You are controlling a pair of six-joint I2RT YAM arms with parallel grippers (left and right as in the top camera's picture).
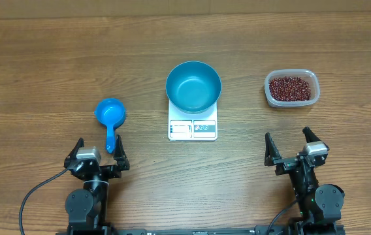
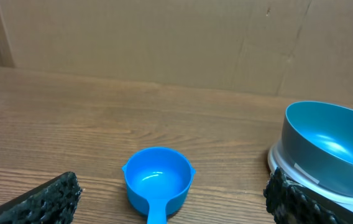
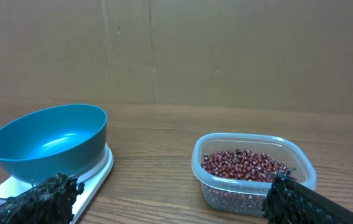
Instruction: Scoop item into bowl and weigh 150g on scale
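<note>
I see soft, even light from above across the desk (image 1: 42, 65), with only faint shadows beneath things. Pale glare streaks the inside of the bowl (image 2: 335, 146); focus looks sharp throughout.

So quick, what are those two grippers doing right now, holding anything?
Left gripper: open, holding nothing.
Right gripper: open, holding nothing.

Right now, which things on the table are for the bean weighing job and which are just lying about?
For the job: beans, clear tub, blue scoop, teal bowl, white scale.
Just lying about: only the left arm's black cable.
</note>
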